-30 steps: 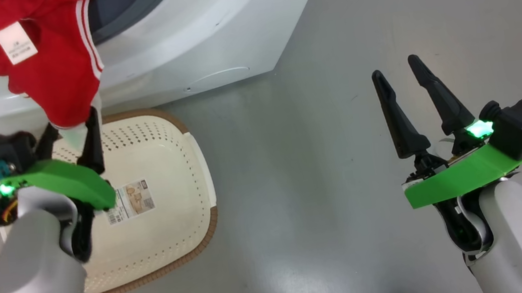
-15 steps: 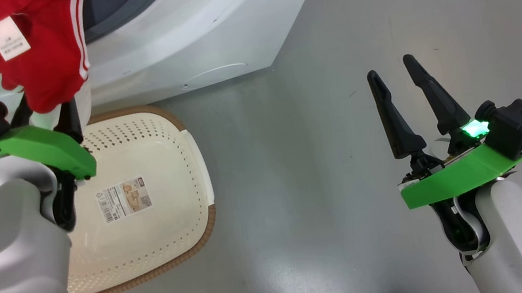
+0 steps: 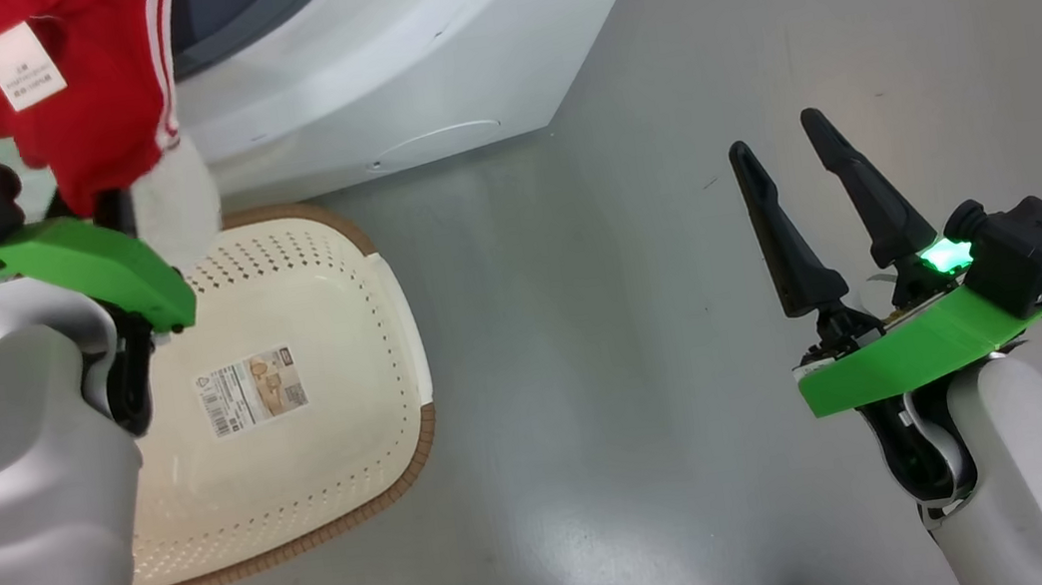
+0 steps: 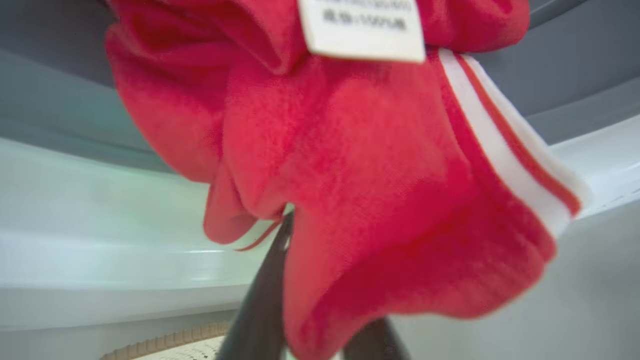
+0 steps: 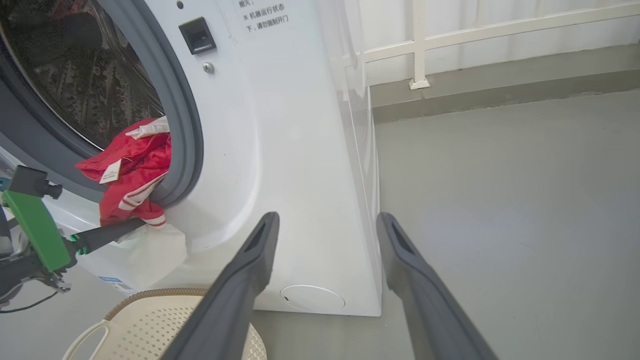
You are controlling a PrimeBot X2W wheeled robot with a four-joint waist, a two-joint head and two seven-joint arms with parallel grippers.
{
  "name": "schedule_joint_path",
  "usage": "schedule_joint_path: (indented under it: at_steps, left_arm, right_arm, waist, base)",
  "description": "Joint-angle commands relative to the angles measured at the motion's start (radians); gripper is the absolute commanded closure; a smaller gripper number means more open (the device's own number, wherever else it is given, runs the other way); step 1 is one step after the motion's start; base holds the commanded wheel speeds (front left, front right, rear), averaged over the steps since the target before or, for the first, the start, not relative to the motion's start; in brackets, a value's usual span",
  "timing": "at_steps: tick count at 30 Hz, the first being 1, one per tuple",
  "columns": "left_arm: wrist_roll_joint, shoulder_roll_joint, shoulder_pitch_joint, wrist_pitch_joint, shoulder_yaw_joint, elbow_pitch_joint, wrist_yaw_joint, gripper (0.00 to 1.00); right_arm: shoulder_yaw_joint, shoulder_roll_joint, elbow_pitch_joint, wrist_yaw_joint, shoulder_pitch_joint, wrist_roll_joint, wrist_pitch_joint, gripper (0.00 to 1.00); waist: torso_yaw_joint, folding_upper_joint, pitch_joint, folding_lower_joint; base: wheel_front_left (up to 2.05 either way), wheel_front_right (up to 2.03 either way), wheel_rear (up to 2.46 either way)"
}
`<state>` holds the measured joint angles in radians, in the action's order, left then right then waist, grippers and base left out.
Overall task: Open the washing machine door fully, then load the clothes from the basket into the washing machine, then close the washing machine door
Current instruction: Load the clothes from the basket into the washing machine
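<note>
Where the clothes hang lowest, the left hand touches them.

A bare laundry space — washing machine on grey floor, white railing behind.

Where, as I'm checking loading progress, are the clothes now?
In the head view's upper left, the clothes drape out of the washer's opening, above the basket, their lower end at the left pincer.

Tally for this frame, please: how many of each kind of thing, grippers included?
Washing machine: 1
Basket: 1
Red clothes bundle: 1
Label sticker: 1
Grippers: 2, left gripper and right gripper
Total: 6
</note>
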<state>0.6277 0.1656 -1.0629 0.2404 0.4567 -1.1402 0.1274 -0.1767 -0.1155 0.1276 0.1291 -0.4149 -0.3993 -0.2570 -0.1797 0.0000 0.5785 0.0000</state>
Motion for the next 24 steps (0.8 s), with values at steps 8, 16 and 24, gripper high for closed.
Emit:
schedule_joint_path:
  at_steps: [8, 16, 24]
  left_arm:
    - [0.047, 0.045, -0.008, 0.014, 0.035, 0.039, 0.003, 1.00]
    - [0.057, 0.081, 0.032, 0.021, 0.061, 0.146, 0.003, 1.00]
    - [0.015, 0.140, 0.090, 0.021, 0.016, 0.350, -0.003, 1.00]
  right_arm:
    - [-0.008, 0.002, -0.017, 0.002, 0.008, 0.004, -0.005, 0.00]
    - [-0.004, 0.004, -0.015, 0.002, 0.019, 0.003, -0.005, 0.00]
    - [0.005, 0.004, -0.014, 0.002, 0.031, 0.001, -0.005, 0.00]
  waist:
    - [0.008, 0.0000, -0.005, 0.0000]
    - [0.019, 0.0000, -0.026, 0.0000]
    - [0.038, 0.0000, -0.041, 0.0000]
  base:
    - [0.00, 0.00, 0.00]
    - [0.00, 0.00, 0.00]
    - [0.00, 0.00, 0.00]
